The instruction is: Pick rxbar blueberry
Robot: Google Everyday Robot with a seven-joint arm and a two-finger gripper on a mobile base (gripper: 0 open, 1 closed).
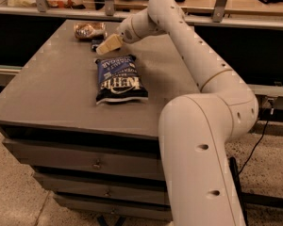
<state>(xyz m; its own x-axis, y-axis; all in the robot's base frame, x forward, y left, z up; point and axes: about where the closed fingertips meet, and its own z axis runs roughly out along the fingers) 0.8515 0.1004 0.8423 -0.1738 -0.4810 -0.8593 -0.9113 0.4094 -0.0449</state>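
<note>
The rxbar blueberry [94, 44] shows only as a small dark sliver on the grey table top [52, 88], near the far edge. Most of it is hidden behind my gripper [106, 45]. The gripper's tan tip is right over the bar's right end, low to the table. I cannot tell whether it touches the bar. The white arm reaches in from the right, over the table's back.
A large blue-and-white chip bag [120, 79] lies flat just in front of the gripper. A shiny brownish-gold snack packet [89, 30] lies just behind the bar at the far edge. A railing and shelf run behind the table. Drawers sit below the top.
</note>
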